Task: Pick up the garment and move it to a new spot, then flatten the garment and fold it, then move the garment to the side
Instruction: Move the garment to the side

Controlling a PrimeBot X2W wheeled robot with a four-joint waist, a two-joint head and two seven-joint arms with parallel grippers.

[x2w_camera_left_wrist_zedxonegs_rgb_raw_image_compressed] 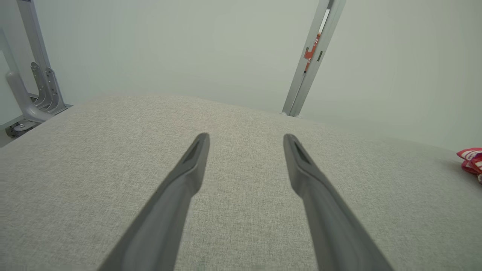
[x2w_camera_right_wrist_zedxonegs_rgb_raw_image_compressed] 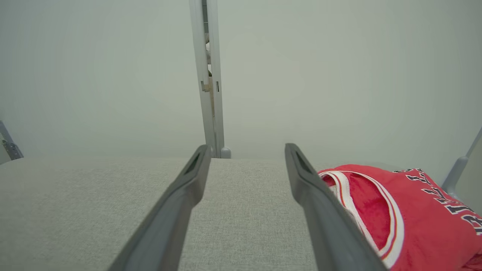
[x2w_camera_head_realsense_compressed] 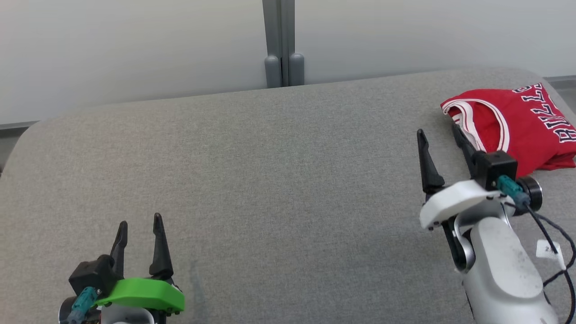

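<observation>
Currently the garment (x2w_camera_head_realsense_compressed: pixel 517 121), a red jersey with white trim and dark lettering, lies folded into a compact bundle at the far right of the grey fabric-covered table (x2w_camera_head_realsense_compressed: pixel 270 157), close to its right edge. One trimmed opening faces the middle of the table; the lettering runs along the side nearest the edge

The right gripper (x2w_camera_head_realsense_compressed: pixel 438 130) stands just beside the garment's left side, fingers pointing toward the far wall (x2w_camera_head_realsense_compressed: pixel 135 45). Its two fingers are spread wide apart, with bare table fabric between them. In the right wrist view the right-hand finger (x2w_camera_right_wrist_zedxonegs_rgb_raw_image_compressed: pixel 320 203) overlaps the jersey's trimmed edge; whether it touches the cloth cannot be determined. Nothing is held

The left gripper (x2w_camera_head_realsense_compressed: pixel 140 220) sits at the near left of the table, well apart from the garment. Its fingers are likewise spread wide, with bare table fabric between them, and nothing is held. In the left wrist view a small part of the garment (x2w_camera_left_wrist_zedxonegs_rgb_raw_image_compressed: pixel 470 158) shows at the right border

A grey vertical post (x2w_camera_head_realsense_compressed: pixel 281 45) divides the wall behind the table's far edge
</observation>
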